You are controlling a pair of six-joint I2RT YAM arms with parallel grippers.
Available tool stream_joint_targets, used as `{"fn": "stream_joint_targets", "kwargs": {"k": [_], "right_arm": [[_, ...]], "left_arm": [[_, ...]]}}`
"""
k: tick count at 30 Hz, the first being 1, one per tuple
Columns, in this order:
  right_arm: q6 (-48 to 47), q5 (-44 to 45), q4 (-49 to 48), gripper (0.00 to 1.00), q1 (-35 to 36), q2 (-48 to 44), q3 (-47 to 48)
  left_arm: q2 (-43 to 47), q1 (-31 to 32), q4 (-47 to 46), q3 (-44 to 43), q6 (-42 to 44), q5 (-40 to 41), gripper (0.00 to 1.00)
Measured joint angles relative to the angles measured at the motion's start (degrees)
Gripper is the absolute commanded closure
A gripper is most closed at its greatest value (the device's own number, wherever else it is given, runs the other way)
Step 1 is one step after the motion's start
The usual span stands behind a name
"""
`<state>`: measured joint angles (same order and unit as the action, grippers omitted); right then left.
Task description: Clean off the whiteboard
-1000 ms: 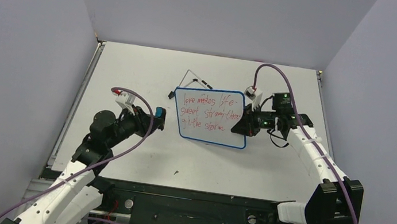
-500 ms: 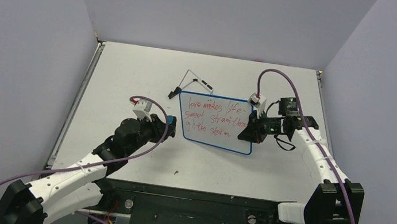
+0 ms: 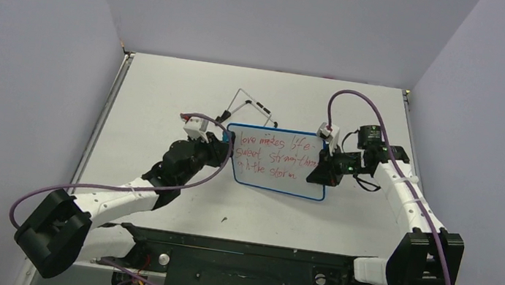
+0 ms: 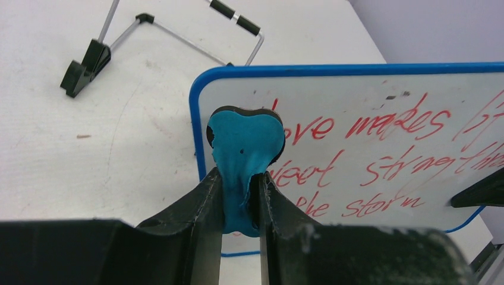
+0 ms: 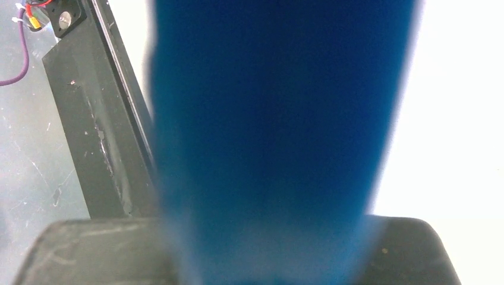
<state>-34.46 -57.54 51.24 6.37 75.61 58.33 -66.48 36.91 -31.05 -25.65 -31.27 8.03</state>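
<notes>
Held up over mid-bench (image 3: 168,87), the whiteboard (image 3: 280,162), covered in red writing, has its right edge clamped in the right gripper (image 3: 321,168). The left gripper (image 3: 224,142) pinches a blue eraser (image 4: 245,154) at the board's upper-left corner, near the wire stand (image 4: 83,62).

The whiteboard (image 3: 278,162) is white with a thin blue rim and carries three lines of red handwriting. The eraser (image 4: 245,148) has a turquoise face over a black backing. The left gripper (image 4: 239,187) is black with pale scuffs, and the right gripper (image 3: 321,172) is black too. In the right wrist view the rim is a blurred deep-blue band. The stand (image 4: 89,59) is silver wire with black tips. The arms (image 3: 113,201) are white with black joints, and their cables (image 3: 349,92) are purple. The table (image 3: 168,87) is white with faint specks, the walls (image 3: 26,46) are pale lilac, and the rail (image 3: 249,260) is black.
</notes>
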Motion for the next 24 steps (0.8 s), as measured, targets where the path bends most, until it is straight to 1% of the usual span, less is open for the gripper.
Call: {"fn": "stream_joint_targets", "kwargs": {"k": [8, 17, 21, 24], "right_arm": [[0.48, -2.05, 0.98, 1.0, 0.04, 5.07, 2.47], [0.63, -2.49, 1.7, 1.0, 0.09, 5.18, 2.47], [0.63, -2.58, 2.1, 1.0, 0.09, 5.18, 2.47], [1.11, -2.69, 2.49, 1.0, 0.07, 5.18, 2.47]], "left_arm": [[-3.82, 1.42, -5.92, -0.98, 3.8, 2.84, 1.0], [-6.93, 3.13, -9.2, -1.31, 7.63, 6.69, 1.0], [-9.73, 3.17, -9.38, -2.51, 9.16, 6.84, 1.0], [-11.93, 3.19, -7.69, -5.25, 11.08, 6.84, 1.0]]}}
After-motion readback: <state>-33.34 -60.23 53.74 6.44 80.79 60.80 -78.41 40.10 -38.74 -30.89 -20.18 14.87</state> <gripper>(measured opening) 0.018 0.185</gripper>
